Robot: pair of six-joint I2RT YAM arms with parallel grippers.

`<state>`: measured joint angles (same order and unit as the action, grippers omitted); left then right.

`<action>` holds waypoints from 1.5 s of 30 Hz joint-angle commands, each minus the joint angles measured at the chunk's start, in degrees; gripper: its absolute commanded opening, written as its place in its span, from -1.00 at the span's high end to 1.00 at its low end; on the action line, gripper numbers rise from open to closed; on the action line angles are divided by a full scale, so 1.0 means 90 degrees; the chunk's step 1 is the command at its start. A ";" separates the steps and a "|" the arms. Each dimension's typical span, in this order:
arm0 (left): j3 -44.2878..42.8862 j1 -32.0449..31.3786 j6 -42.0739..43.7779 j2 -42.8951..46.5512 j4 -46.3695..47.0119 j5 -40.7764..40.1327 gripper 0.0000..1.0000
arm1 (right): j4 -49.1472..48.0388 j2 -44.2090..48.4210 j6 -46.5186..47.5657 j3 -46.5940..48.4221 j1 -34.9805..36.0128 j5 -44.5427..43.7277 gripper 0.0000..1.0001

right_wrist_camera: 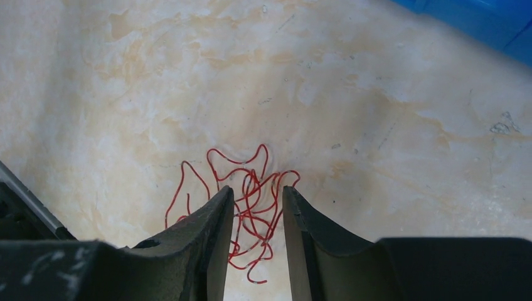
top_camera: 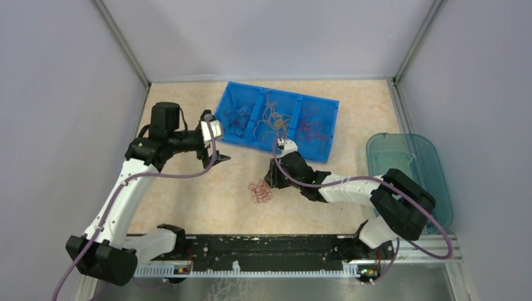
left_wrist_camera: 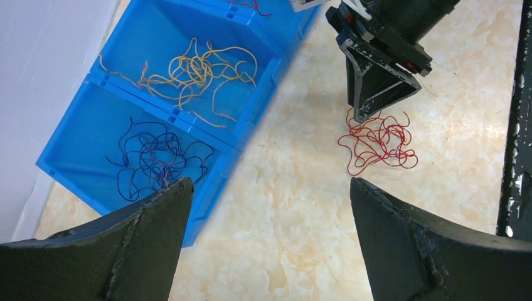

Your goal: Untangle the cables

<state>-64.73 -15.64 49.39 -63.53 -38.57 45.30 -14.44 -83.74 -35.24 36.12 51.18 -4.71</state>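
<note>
A small tangle of red cables [top_camera: 260, 192] lies on the table in front of the blue bin [top_camera: 332, 128]. My right gripper [top_camera: 271, 180] is low over it. In the right wrist view the jaws [right_wrist_camera: 257, 193] stand a narrow gap apart, astride the red strands [right_wrist_camera: 250, 187], not closed on them. The bin's compartments hold dark purple-blue cables [left_wrist_camera: 157, 157], orange-yellow cables [left_wrist_camera: 194, 72] and red-purple cables [top_camera: 310, 122]. My left gripper [top_camera: 216, 139] hovers wide open and empty [left_wrist_camera: 270, 188] beside the bin's left end, with the red tangle [left_wrist_camera: 379, 141] ahead of it.
A translucent teal tub [top_camera: 433, 169] stands at the right edge of the table. The black rail [top_camera: 263, 248] with the arm bases runs along the near edge. Grey walls close in the left, back and right sides.
</note>
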 commanded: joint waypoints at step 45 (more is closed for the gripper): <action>0.0874 -0.1755 -0.0165 0.0665 0.0026 0.0486 -0.68 | -0.2225 0.1656 0.0653 0.0443 0.0385 0.2088 1.00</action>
<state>-57.54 -30.37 49.08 -58.33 -41.36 51.64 -29.32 -70.48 -29.71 37.32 53.84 10.85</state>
